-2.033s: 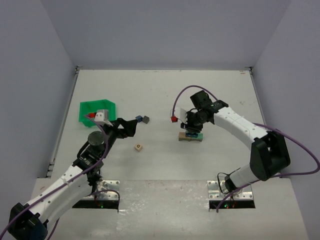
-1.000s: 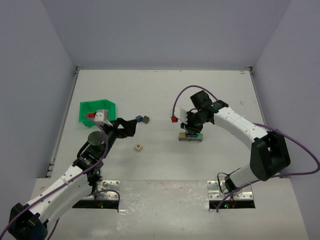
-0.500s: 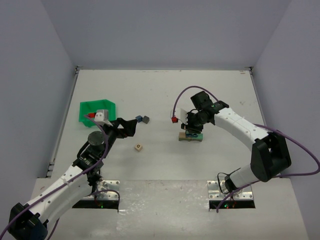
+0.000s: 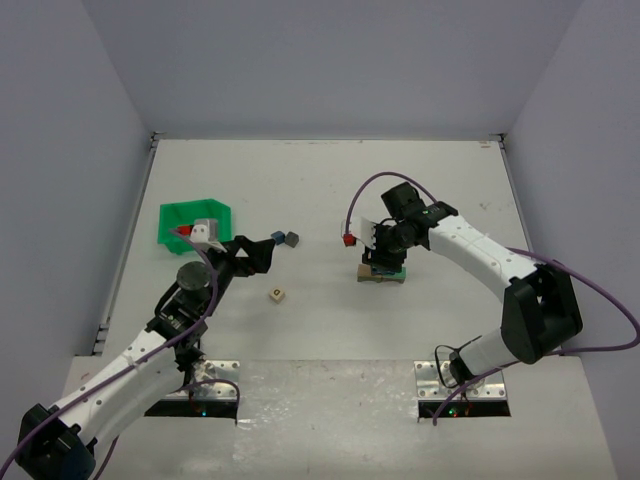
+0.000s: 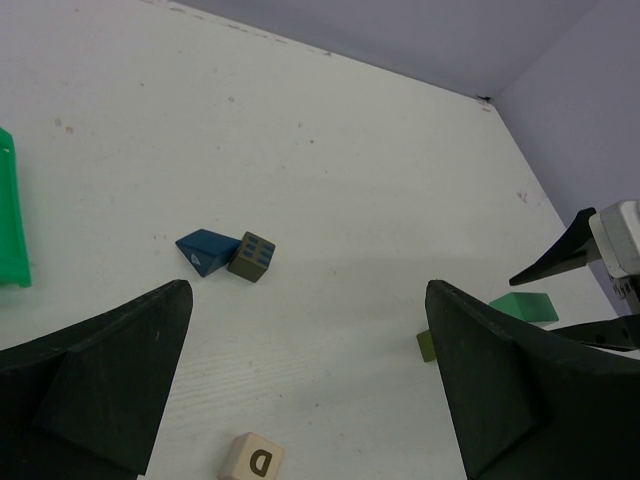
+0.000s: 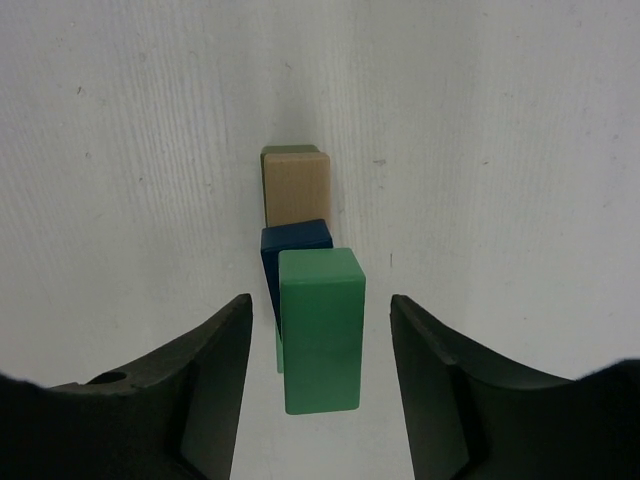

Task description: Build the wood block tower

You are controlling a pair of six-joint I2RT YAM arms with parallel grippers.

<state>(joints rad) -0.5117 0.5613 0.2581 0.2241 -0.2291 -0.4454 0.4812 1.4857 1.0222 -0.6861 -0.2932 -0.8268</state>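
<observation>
Now r. hand [image 6: 318, 340] spread astride wood block tower [image 6: 297, 186], l. hand [image 5: 308, 300] spread, empty

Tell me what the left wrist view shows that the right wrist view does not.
Only the left wrist view shows the loose pieces: a blue wedge, a dark cube beside it, a tan D block, and the green bin's edge. Only the right wrist view shows the wood block tower from above, its green block topmost, inside the open right gripper. Both show the white table and, it seems, that green block.
</observation>
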